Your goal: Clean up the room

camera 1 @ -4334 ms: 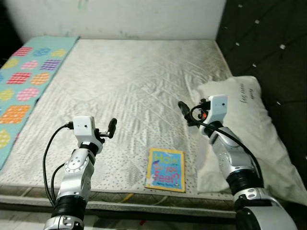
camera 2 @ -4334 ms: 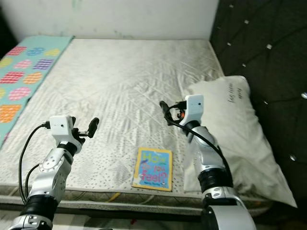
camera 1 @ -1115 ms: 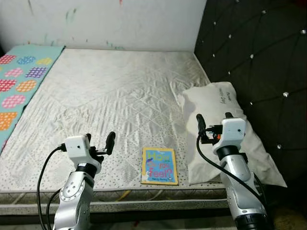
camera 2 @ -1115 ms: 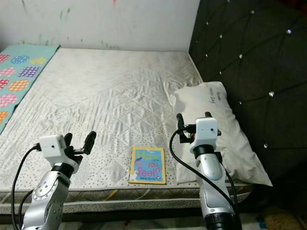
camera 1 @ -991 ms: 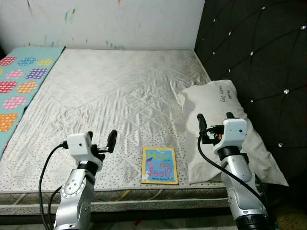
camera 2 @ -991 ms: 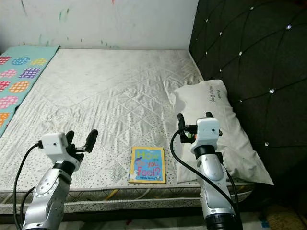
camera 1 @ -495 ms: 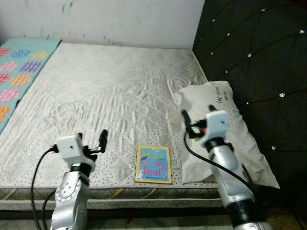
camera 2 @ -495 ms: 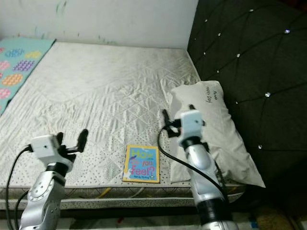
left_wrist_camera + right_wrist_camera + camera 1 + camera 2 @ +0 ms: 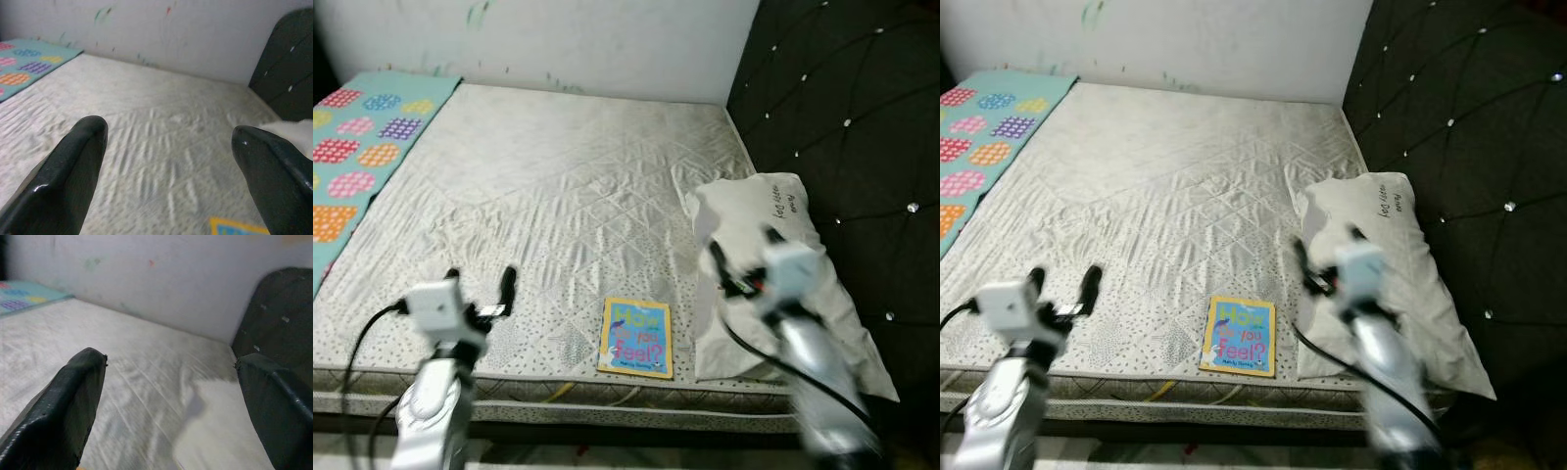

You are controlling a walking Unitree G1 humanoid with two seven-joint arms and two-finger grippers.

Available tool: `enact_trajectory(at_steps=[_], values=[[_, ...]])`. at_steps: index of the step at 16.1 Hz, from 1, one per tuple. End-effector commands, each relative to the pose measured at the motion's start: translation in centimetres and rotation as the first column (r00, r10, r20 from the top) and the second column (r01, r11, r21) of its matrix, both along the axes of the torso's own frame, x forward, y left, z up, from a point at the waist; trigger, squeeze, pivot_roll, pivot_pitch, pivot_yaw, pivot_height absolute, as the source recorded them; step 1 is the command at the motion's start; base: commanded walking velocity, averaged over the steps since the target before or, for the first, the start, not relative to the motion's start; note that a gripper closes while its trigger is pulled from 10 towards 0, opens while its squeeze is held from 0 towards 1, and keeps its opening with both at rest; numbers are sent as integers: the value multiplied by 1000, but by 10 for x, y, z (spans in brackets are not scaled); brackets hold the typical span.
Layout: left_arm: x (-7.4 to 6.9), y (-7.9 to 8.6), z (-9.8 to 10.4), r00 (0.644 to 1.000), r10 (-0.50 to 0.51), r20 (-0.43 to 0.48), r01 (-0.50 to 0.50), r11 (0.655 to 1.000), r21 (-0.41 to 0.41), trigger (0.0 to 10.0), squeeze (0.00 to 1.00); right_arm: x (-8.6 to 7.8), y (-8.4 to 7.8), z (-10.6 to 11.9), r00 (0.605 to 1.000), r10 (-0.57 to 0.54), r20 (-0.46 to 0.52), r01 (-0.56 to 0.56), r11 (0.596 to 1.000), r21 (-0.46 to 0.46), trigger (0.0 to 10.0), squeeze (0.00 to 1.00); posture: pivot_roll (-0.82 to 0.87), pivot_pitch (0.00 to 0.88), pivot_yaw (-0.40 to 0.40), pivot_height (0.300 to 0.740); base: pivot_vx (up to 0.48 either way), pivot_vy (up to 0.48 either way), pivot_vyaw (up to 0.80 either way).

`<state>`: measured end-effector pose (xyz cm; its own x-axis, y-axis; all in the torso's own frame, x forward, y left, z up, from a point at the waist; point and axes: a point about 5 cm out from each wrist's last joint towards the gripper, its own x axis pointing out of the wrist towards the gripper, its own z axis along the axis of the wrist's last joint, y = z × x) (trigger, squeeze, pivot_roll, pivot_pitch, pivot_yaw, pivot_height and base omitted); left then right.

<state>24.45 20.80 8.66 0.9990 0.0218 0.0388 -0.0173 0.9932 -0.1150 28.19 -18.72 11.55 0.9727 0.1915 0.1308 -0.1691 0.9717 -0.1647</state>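
A small picture book with a yellow border and blue cover lies flat near the front edge of the bare mattress. A white pillow lies just right of it, against the headboard side. My left gripper hovers open over the mattress, left of the book, holding nothing. My right gripper is blurred, raised in front of the pillow and open. In the left wrist view the fingers stand wide apart, and a corner of the book shows between them. In the right wrist view the fingers are also apart.
A turquoise blanket with coloured dot patches covers the mattress's left side. A dark tufted headboard rises on the right and a marked white wall at the back. The bed frame edge runs along the front.
The whole view has shifted, so the camera moved. Both arms are now blurred with motion. The book and pillow lie where they were, and both grippers stay open.
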Motion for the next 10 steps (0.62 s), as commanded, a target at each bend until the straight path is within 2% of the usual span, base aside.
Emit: enact_trajectory(at_steps=[1,2,5,6,7,9,10], values=[[-2,0,3,1000,-6,4,6,1000,-1,10000,0,-3,-6,10,1000,1,25,-1,1000,-6,10000,0,-101,0,-31,740,0,0,0],[-6,0,1,1000,-8,-10,8,1000,-3,10000,0,-9,-9,12,1000,-2,19,2,1000,-11,10000,0,-113,0,-31,740,0,0,0],[-18,-8,-3,999,-17,-27,17,1000,-6,10000,0,-15,-4,17,1000,-3,12,3,1000,-7,10000,0,-110,0,-50,740,0,0,0],[-24,-7,-2,1000,-11,-28,11,1000,12,10000,0,-16,-3,19,1000,-16,9,16,1000,3,10000,0,-107,0,-58,740,0,0,0],[-39,4,-6,998,47,-42,-47,999,21,10000,0,-20,2,16,1000,-19,-1,19,1000,20,10000,0,-100,0,-58,740,0,0,0],[-55,12,-9,994,98,-56,-95,994,63,10000,0,-25,7,9,999,-7,-32,8,1000,30,10000,0,-89,0,-60,740,0,0,0],[-57,8,-3,996,85,-38,-82,993,87,10000,0,-27,11,1,998,7,-60,-6,1000,26,10000,0,-75,0,-70,740,0,0,0]])
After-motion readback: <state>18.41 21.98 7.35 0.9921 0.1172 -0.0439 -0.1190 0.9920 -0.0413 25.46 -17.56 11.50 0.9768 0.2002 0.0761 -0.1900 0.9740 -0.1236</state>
